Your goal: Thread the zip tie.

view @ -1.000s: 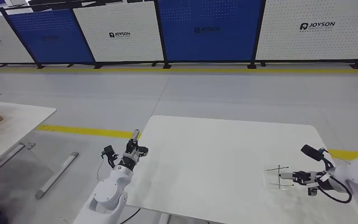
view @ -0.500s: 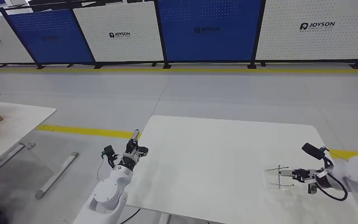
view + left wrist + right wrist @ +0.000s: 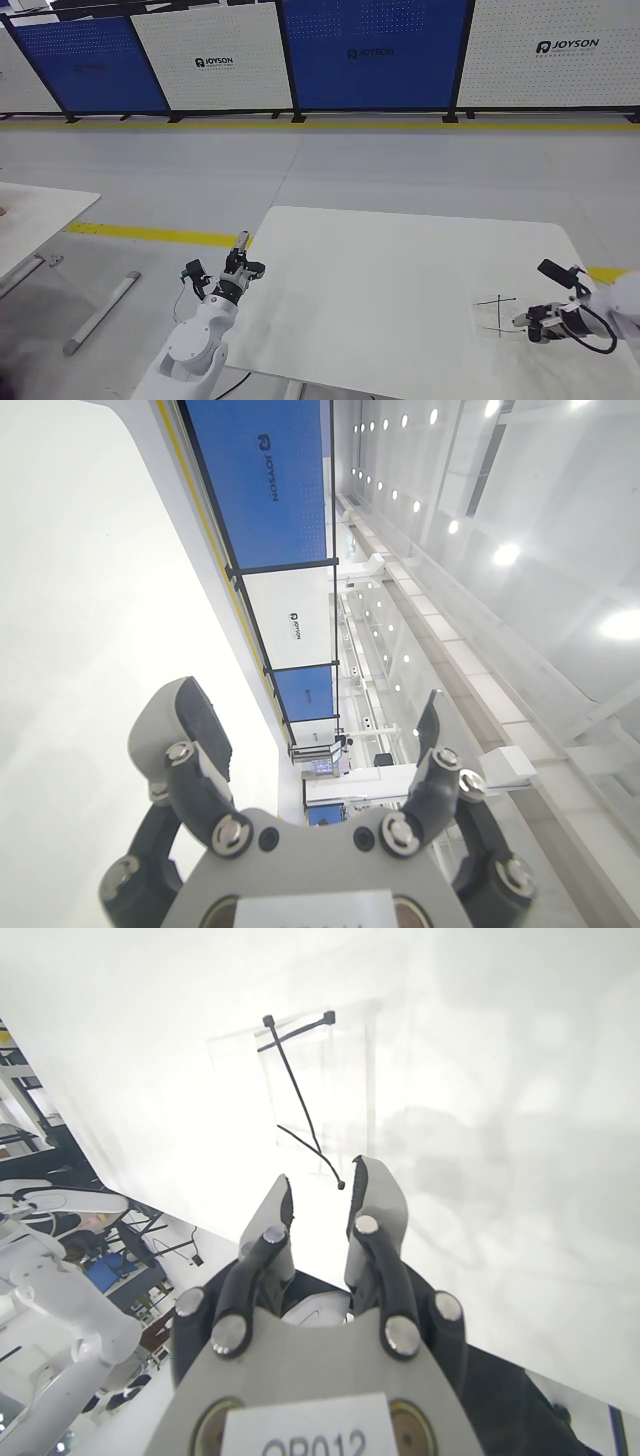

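Step in hand, I'd say: approach for the pick, nothing threaded yet. My right tool (image 3: 321, 1169) is empty, jaws at a narrow gap, low over the tabletop (image 3: 500, 1053). Black zip ties (image 3: 295, 1083) lie crossed on a clear tray (image 3: 371, 1078) straight ahead of it. The nearest tie's head (image 3: 340, 1185) sits just beyond the tips, not between them. My left tool (image 3: 312, 695) is wide, empty, well apart from the ties. Next move likely: ease the right tool forward, straddle that end, close gently. Thin strip, easy to miss.
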Robot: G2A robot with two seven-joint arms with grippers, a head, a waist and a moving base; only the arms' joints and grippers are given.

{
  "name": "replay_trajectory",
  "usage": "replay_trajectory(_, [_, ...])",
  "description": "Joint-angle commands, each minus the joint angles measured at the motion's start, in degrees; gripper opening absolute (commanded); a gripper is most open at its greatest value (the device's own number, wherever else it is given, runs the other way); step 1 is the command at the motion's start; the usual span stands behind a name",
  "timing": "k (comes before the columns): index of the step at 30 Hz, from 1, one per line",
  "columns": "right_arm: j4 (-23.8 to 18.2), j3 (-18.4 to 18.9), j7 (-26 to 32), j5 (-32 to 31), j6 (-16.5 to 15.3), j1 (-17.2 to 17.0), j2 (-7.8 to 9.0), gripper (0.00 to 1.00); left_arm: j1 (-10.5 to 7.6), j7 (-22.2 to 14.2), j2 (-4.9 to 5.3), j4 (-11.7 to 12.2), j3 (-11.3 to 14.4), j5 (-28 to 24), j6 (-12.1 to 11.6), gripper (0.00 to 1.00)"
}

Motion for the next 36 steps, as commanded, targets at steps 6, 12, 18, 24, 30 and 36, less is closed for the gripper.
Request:
replay_trajectory(6, [2.23, -3.1, 0.0, 0.66, -0.01, 2.12, -0.02, 0.25, 0.0, 0.0, 0.0, 0.0, 0.0, 0.0, 0.0, 1.0])
replay_trajectory(12, [3.3, -5.06, 0.0, 1.12, -0.01, 3.51, -0.02, 0.11, 0.0, 0.0, 0.0, 0.0, 0.0, 0.0, 0.0, 1.0])
replay_trajectory(18, [3.83, -6.26, 0.0, 1.33, -0.01, 4.37, 0.13, 0.12, 0.0, 0.0, 0.0, 0.0, 0.0, 0.0, 0.0, 1.0])
replay_trajectory(24, [3.98, -6.76, 0.0, 1.47, -0.01, 4.73, 0.3, 0.0, 0.0, 0.0, 0.0, 0.0, 0.0, 0.0, 0.0, 1.0])
replay_trajectory(30, [3.27, -5.93, 0.0, 1.51, -0.01, 4.3, 0.76, 0.0, 0.0, 0.0, 0.0, 0.0, 0.0, 0.0, 0.0, 1.0])
replay_trajectory(36, [1.11, -3.04, -0.19, 2.94, -0.01, 2.34, 1.57, 0.0, 0.0, 0.0, 0.0, 0.0, 0.0, 0.0, 0.0, 1.0])
